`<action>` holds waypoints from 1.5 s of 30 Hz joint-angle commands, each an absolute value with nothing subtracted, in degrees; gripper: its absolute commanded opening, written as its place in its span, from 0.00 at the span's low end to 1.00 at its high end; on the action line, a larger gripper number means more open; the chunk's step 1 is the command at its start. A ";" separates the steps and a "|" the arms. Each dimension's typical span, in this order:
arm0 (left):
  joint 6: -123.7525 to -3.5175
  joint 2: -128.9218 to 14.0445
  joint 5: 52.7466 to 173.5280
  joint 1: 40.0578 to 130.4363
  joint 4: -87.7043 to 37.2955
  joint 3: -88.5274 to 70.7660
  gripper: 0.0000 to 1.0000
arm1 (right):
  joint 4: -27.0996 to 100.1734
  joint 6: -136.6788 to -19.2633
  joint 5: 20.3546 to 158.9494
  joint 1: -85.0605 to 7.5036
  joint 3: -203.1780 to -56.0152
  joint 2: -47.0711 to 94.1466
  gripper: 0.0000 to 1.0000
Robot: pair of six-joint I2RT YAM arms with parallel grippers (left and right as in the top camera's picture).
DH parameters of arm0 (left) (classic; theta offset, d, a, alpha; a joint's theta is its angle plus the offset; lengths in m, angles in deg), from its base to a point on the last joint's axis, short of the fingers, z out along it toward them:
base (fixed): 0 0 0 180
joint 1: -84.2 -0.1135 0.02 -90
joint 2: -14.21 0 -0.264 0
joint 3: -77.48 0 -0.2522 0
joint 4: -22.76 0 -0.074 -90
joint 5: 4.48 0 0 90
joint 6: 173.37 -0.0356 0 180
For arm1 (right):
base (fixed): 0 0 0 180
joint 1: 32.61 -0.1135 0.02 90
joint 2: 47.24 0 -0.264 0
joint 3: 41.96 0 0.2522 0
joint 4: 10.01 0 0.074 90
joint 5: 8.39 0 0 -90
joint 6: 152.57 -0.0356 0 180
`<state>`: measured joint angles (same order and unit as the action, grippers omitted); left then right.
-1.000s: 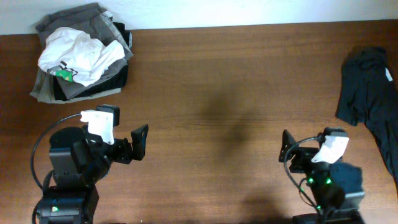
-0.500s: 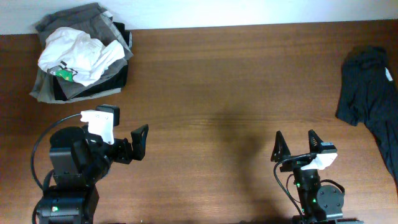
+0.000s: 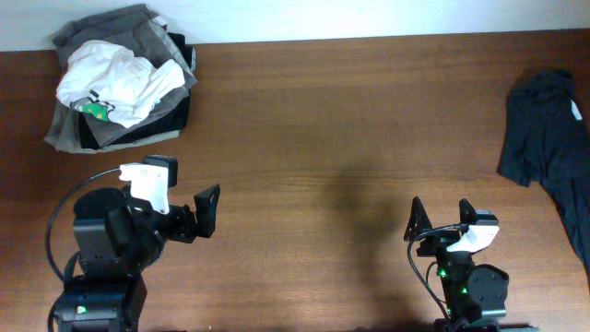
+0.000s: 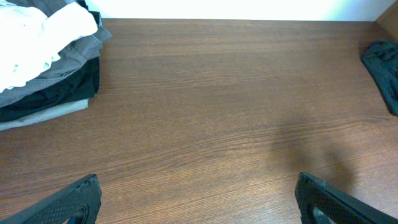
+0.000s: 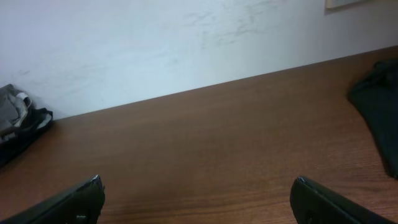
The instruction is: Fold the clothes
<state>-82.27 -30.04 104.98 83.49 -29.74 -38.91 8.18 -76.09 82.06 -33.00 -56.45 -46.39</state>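
The clothes, a crumpled white T-shirt (image 3: 115, 76) with a small green label (image 3: 95, 109), lie on top of a pile of garments at the table's far left. The shirt's edge shows at the upper left of the left wrist view (image 4: 31, 28). My left gripper (image 3: 205, 210) is open at the near left, pointing right over bare wood, well short of the pile (image 4: 199, 186). My right gripper (image 3: 441, 207) is open at the near right, pointing toward the far edge with nothing between its fingers (image 5: 198, 183).
Under the shirt lies a stack of grey, black and beige garments (image 3: 138, 129), also seen at the far left of the right wrist view (image 5: 18, 124). A dark navy garment (image 3: 544, 138) sprawls along the right edge. A white wall (image 5: 186, 43) stands behind the wooden table (image 3: 350, 120).
The right arm has swung from facing left to facing the far edge, its open fingers now spread side by side. The left arm and the garments have not moved.
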 commanded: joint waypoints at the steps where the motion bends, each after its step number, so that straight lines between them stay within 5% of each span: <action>1: -82.55 -29.93 104.61 83.77 -29.70 -39.07 0.99 | 8.33 -76.57 81.36 -32.54 -56.04 -47.05 0.99; 24: -82.49 -24.34 106.45 84.60 -33.89 -40.92 0.99 | 8.33 -76.55 81.34 -32.54 -56.04 -47.05 0.99; 37: -79.03 -1.15 102.10 86.61 4.07 -77.58 0.99 | 8.33 -76.57 81.36 -32.54 -56.04 -47.05 0.99; 45: -79.08 6.85 92.66 86.61 11.94 -86.93 0.99 | 8.35 -76.55 81.36 -32.54 -56.04 -47.03 0.98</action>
